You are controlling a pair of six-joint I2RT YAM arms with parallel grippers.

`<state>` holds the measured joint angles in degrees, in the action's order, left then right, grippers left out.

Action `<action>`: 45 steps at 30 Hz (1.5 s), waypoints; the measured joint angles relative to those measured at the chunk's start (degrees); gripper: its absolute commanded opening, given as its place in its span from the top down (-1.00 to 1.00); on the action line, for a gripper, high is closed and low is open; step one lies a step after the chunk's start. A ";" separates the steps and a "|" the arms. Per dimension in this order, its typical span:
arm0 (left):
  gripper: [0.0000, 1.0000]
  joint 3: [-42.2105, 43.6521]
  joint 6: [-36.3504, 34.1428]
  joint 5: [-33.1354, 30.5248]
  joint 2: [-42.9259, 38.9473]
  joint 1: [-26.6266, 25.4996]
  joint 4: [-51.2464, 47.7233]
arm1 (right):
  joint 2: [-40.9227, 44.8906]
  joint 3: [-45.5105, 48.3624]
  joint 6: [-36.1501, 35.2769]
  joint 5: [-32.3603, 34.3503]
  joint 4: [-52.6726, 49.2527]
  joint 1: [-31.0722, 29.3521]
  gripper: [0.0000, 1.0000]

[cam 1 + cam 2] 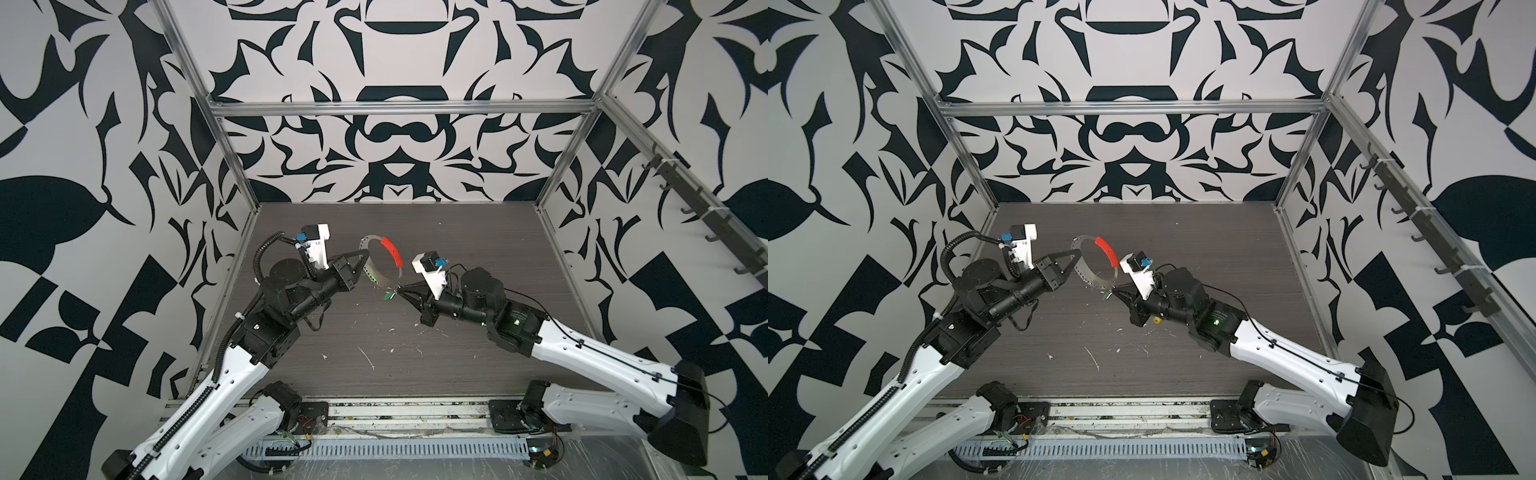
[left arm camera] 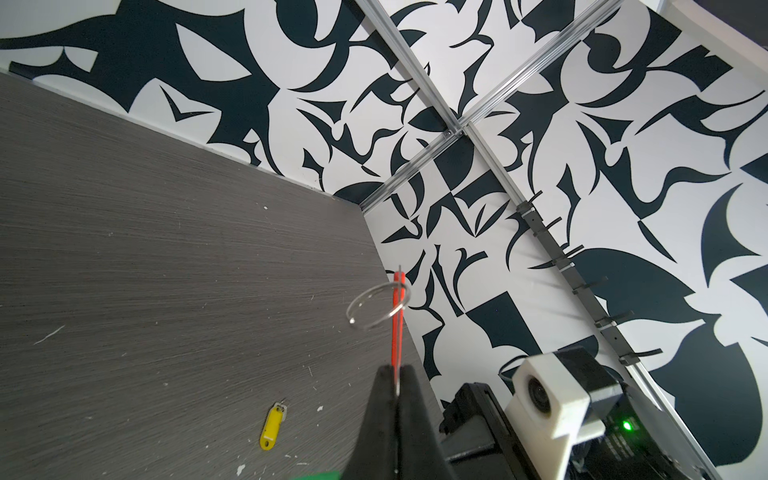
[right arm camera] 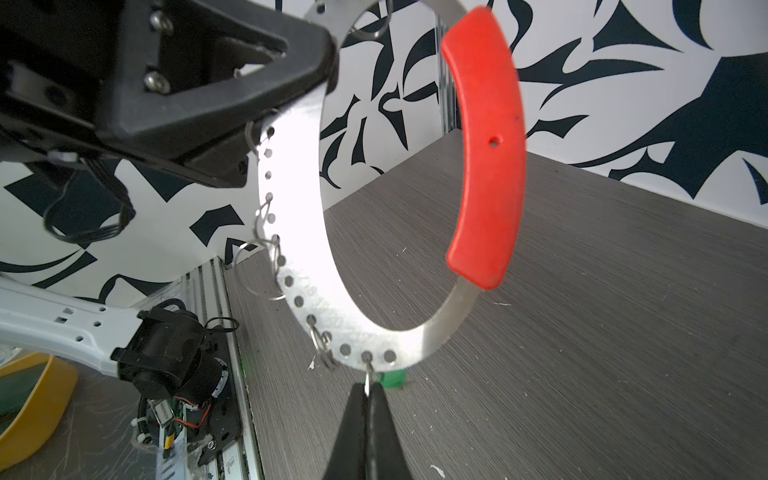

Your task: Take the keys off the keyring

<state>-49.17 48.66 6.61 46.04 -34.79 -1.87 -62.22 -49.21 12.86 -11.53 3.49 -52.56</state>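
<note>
The keyring (image 1: 392, 250) is held upright over the table (image 1: 457, 249), with its red sleeve at 1 o'clock in both top views. The left gripper (image 1: 365, 255) is clamped on its rim at 9 o'clock. The right gripper (image 3: 369, 390) is pinched together on a small ring (image 3: 368, 374) at 5 o'clock, the green key (image 3: 392, 377) just behind. The yellow key (image 1: 1157, 320) lies on the table at 4 o'clock from the keyring.

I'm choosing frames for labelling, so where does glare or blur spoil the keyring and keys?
Right wrist view: glare whitens the keyring along its metal arc; the right tool is soft. Left wrist view: the yellow key is sharp; a green smear at the edge is out of focus. Both top views: even light, keyring tiny.
</note>
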 measured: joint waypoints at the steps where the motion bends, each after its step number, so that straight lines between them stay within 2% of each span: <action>1: 1.00 0.00 0.02 -0.15 -0.04 0.00 -0.09 | 0.09 0.00 -0.13 0.02 -0.07 -0.09 1.00; 36: 1.00 -0.39 0.85 -0.76 -0.11 0.00 -2.49 | 0.24 -3.67 -5.90 -0.22 -5.97 -1.11 1.00; 41: 0.59 -0.55 0.83 -0.79 0.04 0.00 -3.15 | 0.37 -3.67 -6.21 0.46 -5.92 -1.31 1.00; 45: 0.40 -0.55 1.01 -0.66 0.20 0.02 -3.91 | 0.57 -4.02 -6.19 0.87 -5.88 -1.42 1.00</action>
<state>-49.71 49.67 5.96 46.24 -34.76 -5.78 -61.65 -53.23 6.68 -10.66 -2.39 -53.98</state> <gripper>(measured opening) 0.270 0.043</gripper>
